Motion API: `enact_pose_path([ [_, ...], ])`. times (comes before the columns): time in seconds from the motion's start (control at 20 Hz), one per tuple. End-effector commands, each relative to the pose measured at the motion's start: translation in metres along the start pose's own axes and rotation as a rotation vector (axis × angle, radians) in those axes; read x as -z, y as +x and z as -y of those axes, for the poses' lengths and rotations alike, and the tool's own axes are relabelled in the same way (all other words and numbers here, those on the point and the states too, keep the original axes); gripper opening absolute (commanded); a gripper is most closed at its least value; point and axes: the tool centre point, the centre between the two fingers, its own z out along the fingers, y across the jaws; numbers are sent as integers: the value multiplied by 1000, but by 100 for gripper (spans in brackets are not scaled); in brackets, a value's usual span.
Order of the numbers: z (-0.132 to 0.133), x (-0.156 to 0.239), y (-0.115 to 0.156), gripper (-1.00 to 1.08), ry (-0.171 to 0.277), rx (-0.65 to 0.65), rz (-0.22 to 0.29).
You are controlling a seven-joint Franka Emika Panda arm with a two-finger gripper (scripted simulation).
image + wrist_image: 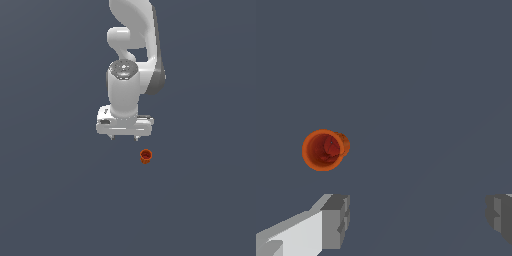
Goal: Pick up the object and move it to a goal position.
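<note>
The arm [131,60] has a smooth white shell with a soft plastic-like sheen and grey shading at its joints. The tool [124,136] carries matt grey fingertips [336,220]. The cup [323,149] looks smooth, orange-red, slightly glossy inside. The surface [50,200] is flat, matt dark grey-blue.

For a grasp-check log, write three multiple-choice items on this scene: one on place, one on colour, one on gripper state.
1. Where is the cup relative to the gripper in the exterior view?
A. Below it, toward that view's right
B. Between the jaws
C. Above it

2. What colour is the cup?
A. Blue
B. Orange-red
C. White

3. How do the jaws stand?
A. Shut on the cup
B. Shut on nothing
C. Open, holding nothing

Answers: 1 A, the cup sits lower and rightward, apart from the gripper. 2 B, both views show orange-red. 3 C, the wrist view shows a wide gap with nothing in it.
</note>
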Motion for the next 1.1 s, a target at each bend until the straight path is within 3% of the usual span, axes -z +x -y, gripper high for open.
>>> enact_pose_path([
  [0.0, 0, 0, 0, 100, 0, 0, 0],
  [1.05, -2, -3, 6, 100, -15, 22, 1],
])
